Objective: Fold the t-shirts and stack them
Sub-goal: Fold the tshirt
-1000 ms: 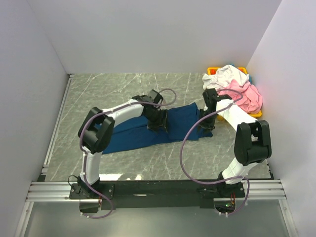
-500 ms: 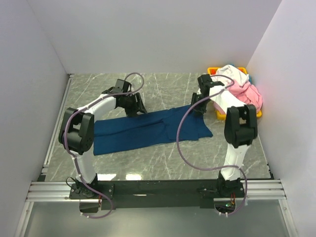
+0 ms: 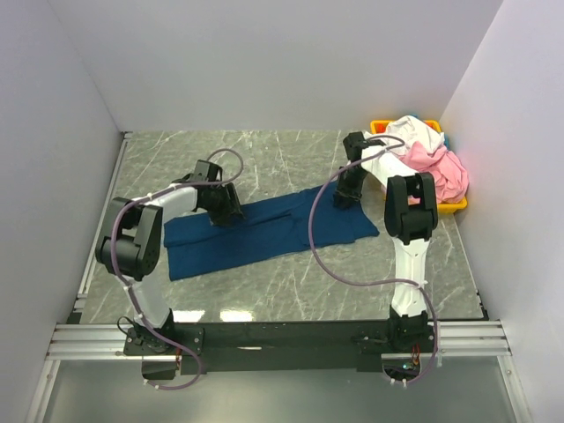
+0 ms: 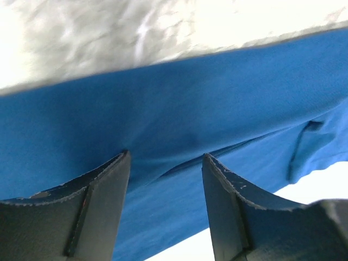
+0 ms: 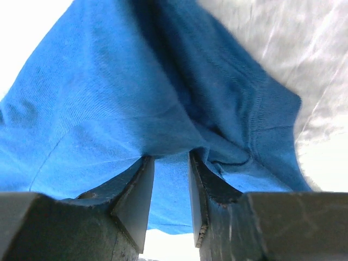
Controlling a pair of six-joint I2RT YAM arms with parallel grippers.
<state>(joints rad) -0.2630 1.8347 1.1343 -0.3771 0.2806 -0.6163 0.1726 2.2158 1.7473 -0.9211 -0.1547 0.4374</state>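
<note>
Cloth first: your navy blue t-shirt (image 3: 264, 231) lies spread flat on the table (image 3: 264, 291). Your left gripper (image 4: 166, 157) stands open, fingertips down on the shirt's far edge. Your right gripper (image 5: 171, 157) shows a narrow gap at the far right corner, cloth puckered at its tips; you cannot tell whether it pinches. The pink t-shirt (image 3: 445, 172) and white t-shirt (image 3: 410, 132) sit heaped in the yellow bin (image 3: 449, 205)

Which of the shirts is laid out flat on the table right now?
The dark blue shirt, spread out flat. The pink shirt and the white shirt are heaped on the yellow bin in the far right corner.
</note>
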